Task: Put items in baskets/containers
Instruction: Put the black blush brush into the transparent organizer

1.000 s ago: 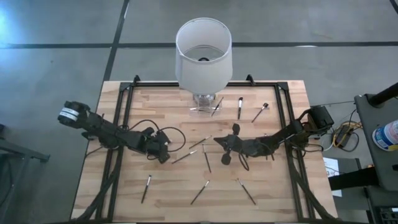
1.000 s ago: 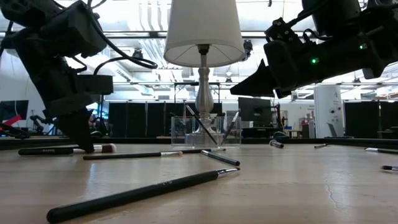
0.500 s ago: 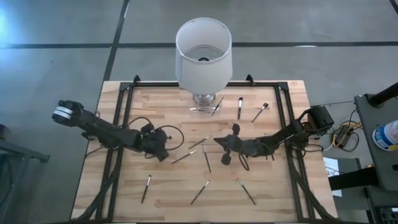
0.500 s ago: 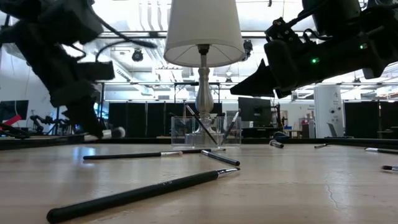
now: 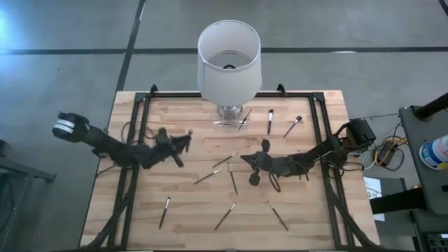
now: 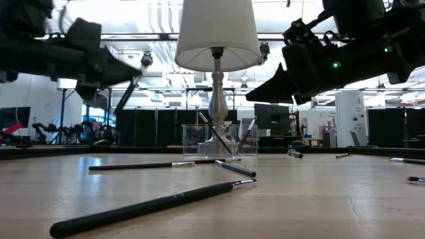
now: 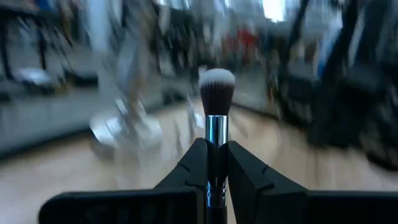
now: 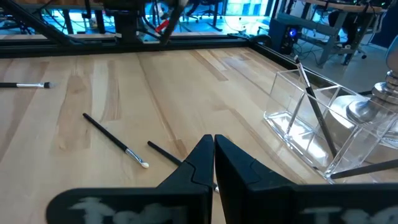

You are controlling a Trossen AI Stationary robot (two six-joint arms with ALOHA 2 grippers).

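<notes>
my left gripper (image 5: pixel 183 137) pinches a brush (image 7: pixel 216 118), lifted above the table (image 5: pixel 308 210) | my right gripper (image 5: pixel 246 159) pressed closed, empty, mid-table | clear holder (image 8: pixel 314 127) beside lamp (image 5: pixel 229 59) | other brushes (image 5: pixel 225 216) lie scattered

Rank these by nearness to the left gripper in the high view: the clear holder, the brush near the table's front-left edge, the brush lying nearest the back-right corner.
From the left gripper, shut on a brush:
1. Clear holder, by the lamp base at the back.
2. Front-left brush, toward the front edge.
3. Back-right brush, across the table, clearly farthest.
</notes>
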